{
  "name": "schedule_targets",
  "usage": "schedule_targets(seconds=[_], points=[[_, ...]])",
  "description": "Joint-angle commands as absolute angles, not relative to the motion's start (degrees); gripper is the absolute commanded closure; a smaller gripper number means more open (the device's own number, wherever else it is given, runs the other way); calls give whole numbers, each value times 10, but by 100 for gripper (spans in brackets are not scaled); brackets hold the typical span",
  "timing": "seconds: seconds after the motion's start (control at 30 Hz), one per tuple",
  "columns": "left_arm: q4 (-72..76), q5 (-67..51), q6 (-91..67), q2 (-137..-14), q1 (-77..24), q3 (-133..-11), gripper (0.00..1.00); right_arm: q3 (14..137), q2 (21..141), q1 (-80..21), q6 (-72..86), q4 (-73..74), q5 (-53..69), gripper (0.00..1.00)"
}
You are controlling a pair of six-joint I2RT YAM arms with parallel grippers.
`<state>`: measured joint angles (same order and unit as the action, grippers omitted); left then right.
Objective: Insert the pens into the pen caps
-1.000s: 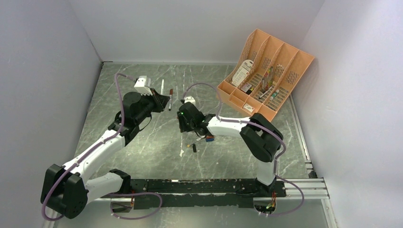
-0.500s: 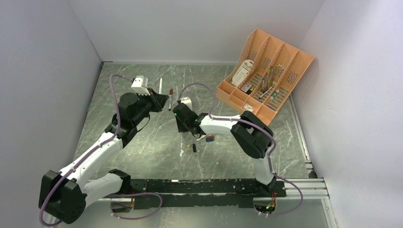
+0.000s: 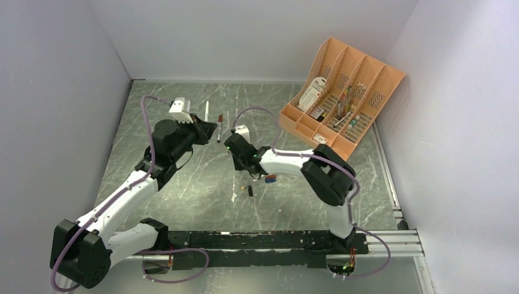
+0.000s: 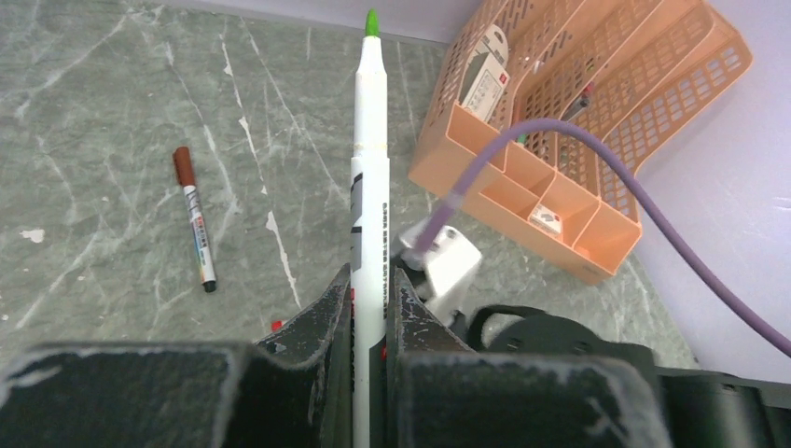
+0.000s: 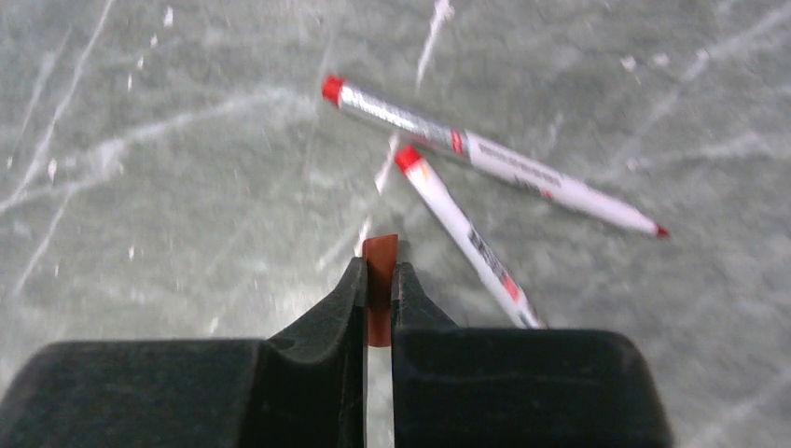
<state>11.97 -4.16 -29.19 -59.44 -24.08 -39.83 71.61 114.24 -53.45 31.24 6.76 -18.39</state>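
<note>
Well left of the orange organizer point(image 3: 343, 98), my left gripper point(image 4: 369, 285) was clamped on a white green-tipped pen point(image 4: 370, 140). Closer to the organizer, also on its left, my right gripper point(image 5: 378, 280) was pinched on a red-brown cap point(image 5: 380, 250), with two red-ended pens point(image 5: 485, 166) lying on the table point(image 5: 140, 187).

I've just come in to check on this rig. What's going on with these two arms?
The two arms are working on capping pens. The left gripper is shut on a white pen with a bare green tip. The right gripper is shut on what looks like a red-brown cap, above two red-ended pens lying on the table. Pen and cap are not yet joined. A brown-capped pen lies nearby, and an orange organizer stands at the back right.
</note>
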Motion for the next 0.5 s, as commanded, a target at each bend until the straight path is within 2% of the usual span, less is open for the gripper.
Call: schedule_targets(seconds=[0.0, 0.1, 0.2, 0.33, 0.47], points=[[141, -70, -322, -599, -232, -388, 93, 656, 1022, -537, 318, 27, -181, 100], [218, -130, -365, -602, -231, -357, 93, 599, 919, -533, 312, -27, -199, 100], [423, -205, -462, -618, -236, -290, 93, 536, 827, -514, 313, -107, -200, 100], [655, -238, -530, -670, -274, -245, 93, 422, 732, -444, 366, -304, -101, 100], [770, -270, -537, -727, -322, -252, 93, 340, 710, -357, 468, -495, 8, 100]])
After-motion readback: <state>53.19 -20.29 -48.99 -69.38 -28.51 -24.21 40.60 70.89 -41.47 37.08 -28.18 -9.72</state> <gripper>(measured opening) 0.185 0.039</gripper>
